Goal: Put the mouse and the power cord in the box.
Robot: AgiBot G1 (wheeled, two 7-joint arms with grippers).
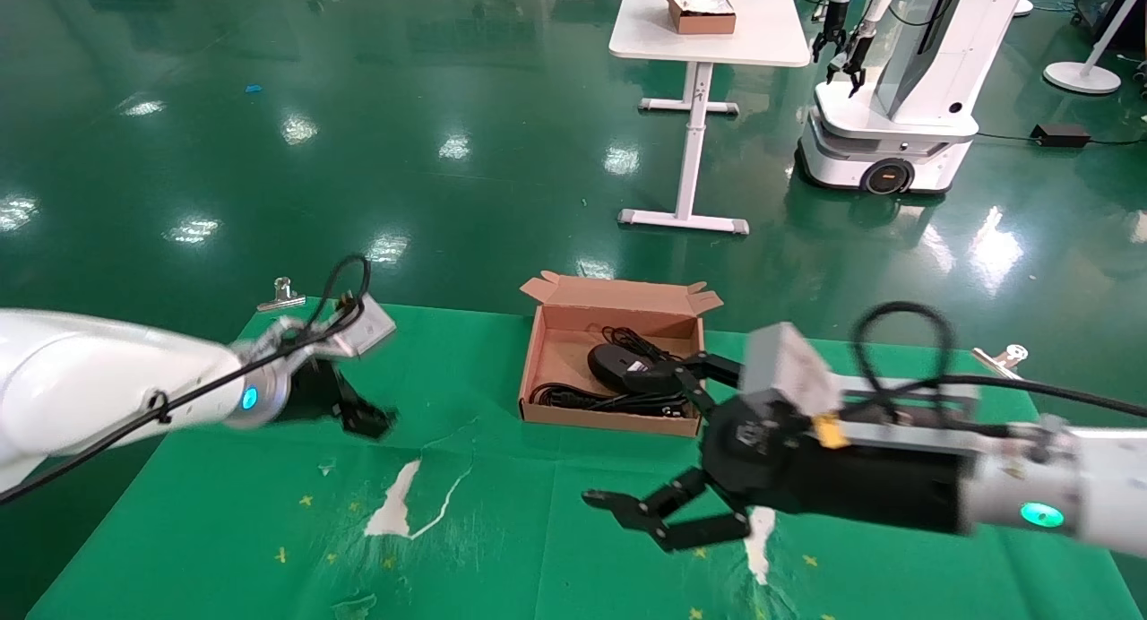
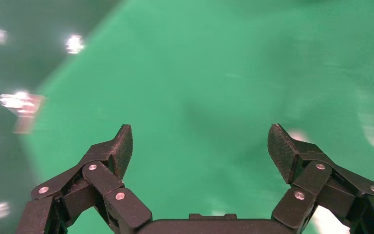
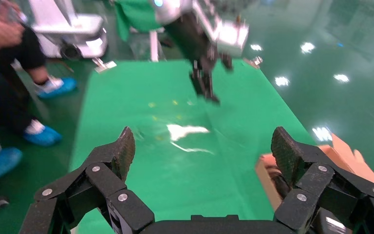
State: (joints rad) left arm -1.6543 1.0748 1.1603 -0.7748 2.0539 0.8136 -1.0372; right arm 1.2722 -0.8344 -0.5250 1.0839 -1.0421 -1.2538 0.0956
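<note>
The brown cardboard box (image 1: 618,316) stands at the middle back of the green table. Inside it lie the black mouse (image 1: 614,365), showing a pale label, and the thick black power cord (image 1: 582,397) along the front wall. My right gripper (image 1: 618,441) hovers open just right of the box's front corner, one finger reaching over the box's right side; nothing is held between its fingers (image 3: 202,151). A corner of the box (image 3: 269,176) shows beside one fingertip. My left gripper (image 1: 363,418) hangs open and empty (image 2: 199,146) over the cloth, well left of the box.
Green cloth (image 1: 502,530) with white torn patches (image 1: 394,508) covers the table; metal clamps (image 1: 282,293) (image 1: 1008,356) sit at its back corners. Beyond stand a white table (image 1: 708,29) and another robot (image 1: 896,109). A seated person's legs (image 3: 9,83) are near the table's left end.
</note>
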